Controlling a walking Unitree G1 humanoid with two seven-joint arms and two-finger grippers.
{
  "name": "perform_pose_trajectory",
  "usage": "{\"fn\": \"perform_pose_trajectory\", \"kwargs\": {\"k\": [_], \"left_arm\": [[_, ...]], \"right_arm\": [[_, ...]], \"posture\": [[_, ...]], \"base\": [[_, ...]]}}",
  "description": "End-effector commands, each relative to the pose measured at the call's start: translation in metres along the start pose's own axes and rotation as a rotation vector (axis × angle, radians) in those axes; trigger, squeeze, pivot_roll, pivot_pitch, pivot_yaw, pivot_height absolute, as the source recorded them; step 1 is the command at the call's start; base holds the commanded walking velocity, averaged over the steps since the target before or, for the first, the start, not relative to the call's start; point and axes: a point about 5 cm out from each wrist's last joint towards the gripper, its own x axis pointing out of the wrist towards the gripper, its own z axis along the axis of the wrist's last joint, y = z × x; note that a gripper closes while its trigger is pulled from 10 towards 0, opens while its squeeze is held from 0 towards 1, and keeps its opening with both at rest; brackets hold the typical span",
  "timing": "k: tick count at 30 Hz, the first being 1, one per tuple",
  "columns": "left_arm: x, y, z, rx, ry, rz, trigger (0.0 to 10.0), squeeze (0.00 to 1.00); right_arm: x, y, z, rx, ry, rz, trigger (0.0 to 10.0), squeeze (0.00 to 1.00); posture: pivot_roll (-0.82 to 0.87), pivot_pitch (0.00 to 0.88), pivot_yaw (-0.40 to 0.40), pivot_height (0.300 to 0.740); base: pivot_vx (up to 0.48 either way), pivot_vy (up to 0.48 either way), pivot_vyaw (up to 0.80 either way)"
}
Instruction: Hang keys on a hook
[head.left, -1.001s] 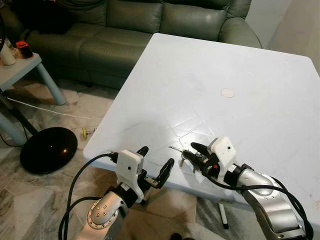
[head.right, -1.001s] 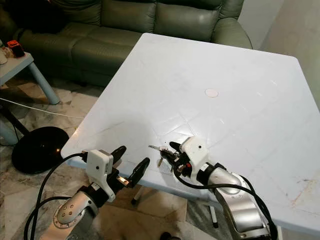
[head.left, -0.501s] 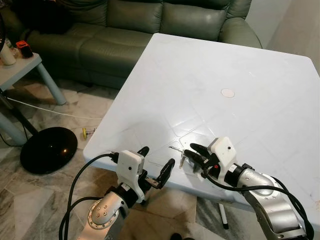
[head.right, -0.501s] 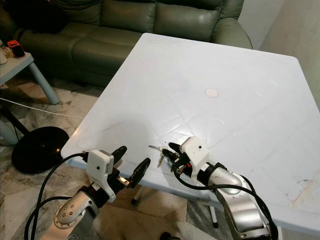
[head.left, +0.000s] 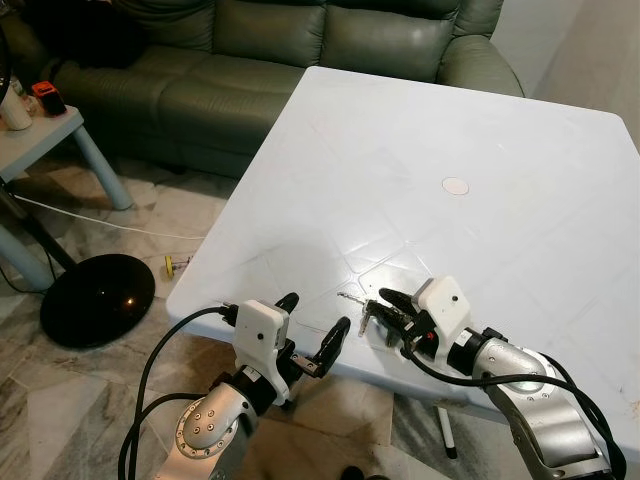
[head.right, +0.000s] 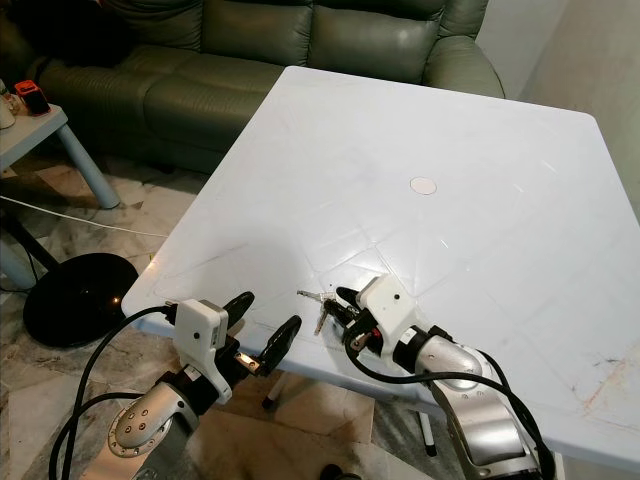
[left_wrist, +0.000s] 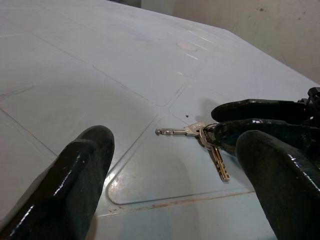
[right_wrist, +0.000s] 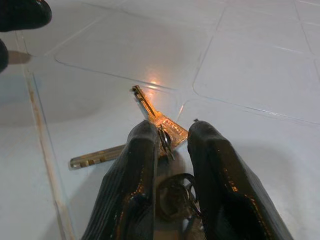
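White plastic table (head.left: 480, 130) with moulded square panels carries the small bunch of metal keys on a ring (left_wrist: 202, 137), lying flat near its front edge. Right gripper (right_wrist: 167, 145) sits low over the tabletop, its two black fingers (right_wrist: 127, 180) narrowed around the ring end of the bunch, ring and key heads between the pads; two key blades stick out past the tips, one brassy, one silver. Whether the pads actually pinch the ring or just bracket it, cannot tell for sure, looks like a light clasp. Left gripper (head.left: 312, 335) hangs off the table's front edge, fingers spread wide, holding nothing, pointed at the keys. Green leather sofa (head.left: 250, 60) behind the table, round black base (head.left: 97, 298) on the marble floor to the left. No hook in sight. Risks: grip is on thin flat metal lying flush on slick plastic, so the pads may ride over the ring and lift with nothing, or catch one key only and let the bunch swing and slip out. Keys lie close to the edge, so a nudge forward could push them off onto the floor.
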Motion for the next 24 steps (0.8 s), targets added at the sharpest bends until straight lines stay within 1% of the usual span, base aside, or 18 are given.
{"fn": "perform_pose_trajectory", "kwargs": {"k": [1,2,3,4,5,6,8,10,11,12,14,15,18,20,21,22,23,24], "left_arm": [[-0.0003,-0.0025,0.0037,0.007,-0.012,-0.001,10.0,0.0],[-0.0002,-0.0025,0.0037,0.006,-0.012,-0.001,10.0,0.0],[-0.0002,-0.0026,0.0037,0.006,-0.012,-0.001,10.0,0.0],[-0.0002,-0.0026,0.0038,0.007,-0.012,-0.002,10.0,0.0],[-0.0003,-0.0028,0.0038,0.007,-0.012,-0.003,10.0,0.0],[-0.0005,-0.0029,0.0038,0.006,-0.013,-0.002,10.0,0.0],[-0.0008,-0.0032,0.0037,0.005,-0.012,-0.003,10.0,0.0],[-0.0008,-0.0035,0.0038,0.004,-0.013,-0.003,10.0,0.0],[-0.0008,-0.0035,0.0038,0.005,-0.012,-0.003,10.0,0.0],[-0.0009,-0.0034,0.0037,0.005,-0.012,-0.003,10.0,0.0],[-0.0011,-0.0033,0.0036,0.005,-0.011,-0.002,10.0,0.0],[-0.0011,-0.0033,0.0036,0.005,-0.012,-0.002,10.0,0.0],[-0.0016,-0.0033,0.0036,0.006,-0.011,-0.002,10.0,0.0],[-0.0016,-0.0033,0.0036,0.006,-0.011,-0.002,10.0,0.0],[-0.0017,-0.0034,0.0036,0.006,-0.011,-0.002,10.0,0.0],[-0.0017,-0.0034,0.0036,0.006,-0.011,-0.003,10.0,0.0],[-0.0018,-0.0034,0.0036,0.006,-0.011,-0.002,10.0,0.0],[-0.002,-0.0034,0.0035,0.006,-0.011,-0.002,10.0,0.0]], "right_arm": [[-0.0008,-0.0006,-0.0024,-0.01,0.014,0.001,9.0,0.0],[-0.0009,-0.0007,-0.0023,-0.011,0.013,0.001,8.5,0.0],[-0.0009,-0.0007,-0.0023,-0.011,0.012,0.001,8.5,0.0],[-0.0009,-0.0006,-0.002,-0.014,0.009,0.002,5.8,0.0],[-0.0009,-0.0005,-0.0018,-0.015,0.007,0.002,4.9,0.0],[-0.0011,-0.0007,-0.0019,-0.014,0.007,-0.001,5.0,0.0],[-0.0018,-0.001,-0.0022,-0.015,0.006,-0.005,4.2,0.0],[-0.0022,-0.0013,-0.0026,-0.011,0.007,-0.007,4.1,0.0],[-0.0024,-0.0011,-0.0022,-0.017,0.002,-0.003,1.1,0.0],[-0.0027,-0.0009,-0.0024,-0.016,0.002,-0.002,1.7,0.0],[-0.003,-0.0003,-0.0025,-0.021,0.001,0.006,1.8,0.0],[-0.003,-0.0002,-0.0027,-0.02,0.004,0.008,2.7,0.0],[-0.0034,0.0007,-0.0034,-0.016,0.009,0.02,2.3,0.0],[-0.0034,0.001,-0.0037,-0.013,0.011,0.026,2.3,0.0],[-0.0039,0.0009,-0.004,-0.015,0.013,0.028,3.5,0.0],[-0.0041,0.0006,-0.0046,-0.014,0.017,0.025,3.5,0.0],[-0.0041,0.001,-0.0043,-0.018,0.016,0.031,4.0,0.0],[-0.0042,0.0012,-0.004,-0.022,0.014,0.035,4.2,0.0]], "posture": [[0.17,0.159,-0.051,0.74],[0.17,0.159,-0.051,0.74],[0.17,0.159,-0.051,0.74],[0.17,0.159,-0.051,0.74],[0.17,0.159,-0.052,0.74],[0.17,0.159,-0.052,0.74],[0.17,0.16,-0.051,0.74],[0.17,0.16,-0.051,0.74],[0.17,0.16,-0.051,0.74],[0.17,0.161,-0.051,0.74],[0.17,0.161,-0.051,0.74],[0.17,0.161,-0.051,0.74],[0.17,0.162,-0.051,0.74],[0.17,0.162,-0.051,0.74],[0.17,0.163,-0.051,0.74],[0.17,0.163,-0.051,0.74],[0.17,0.164,-0.051,0.74],[0.17,0.164,-0.051,0.74]], "base": [[0.0,0.0,0.0],[0.0,0.0,0.0],[0.0,0.0,0.0],[0.0,0.0,0.0],[0.0,0.0,0.0],[0.0,0.0,0.0],[0.0,0.0,0.0],[0.0,0.0,0.0],[0.0,0.0,0.0],[0.0,0.0,0.0],[0.0,0.0,0.0],[0.0,0.0,0.0],[0.0,0.0,0.0],[0.0,0.0,0.0],[0.0,0.0,0.0],[0.0,0.0,0.0],[0.0,0.0,0.0],[0.0,0.0,0.0]]}}
